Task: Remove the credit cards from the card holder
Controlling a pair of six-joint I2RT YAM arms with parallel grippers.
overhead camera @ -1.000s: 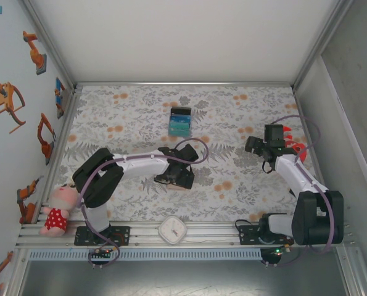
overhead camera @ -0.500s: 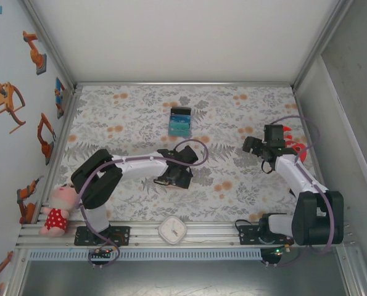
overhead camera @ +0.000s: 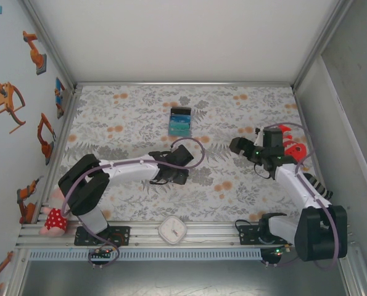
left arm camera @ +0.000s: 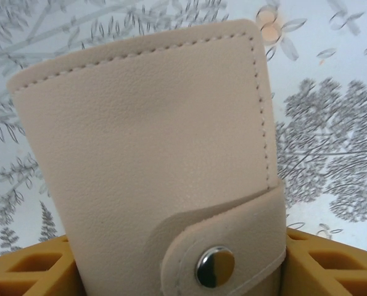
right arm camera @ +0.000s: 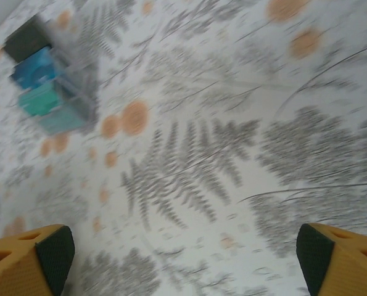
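Observation:
The tan card holder [left arm camera: 152,160] stands between the yellow fingers [left arm camera: 29,268] of my left gripper [left arm camera: 180,271], which is closing on its lower part. Its flap is fastened over the front by a silver snap [left arm camera: 215,266]. No credit cards show; the wallet is closed. From above, the left gripper [overhead camera: 174,176] sits low over the middle of the table and covers the wallet. My right gripper [overhead camera: 242,148] hangs above the right half of the table, open, with nothing between its fingers [right arm camera: 53,253]. Its wrist view is blurred by motion.
A teal-and-black block [overhead camera: 180,121] lies toward the back centre, also at the upper left for the right wrist camera [right arm camera: 47,92]. A white round clock [overhead camera: 172,230] rests on the front rail. A plush toy [overhead camera: 57,213] sits at the front left.
The right gripper has swung left toward the table's centre. The left arm has drawn its elbow back to the left, its gripper shifting slightly toward the back while closing on the wallet.

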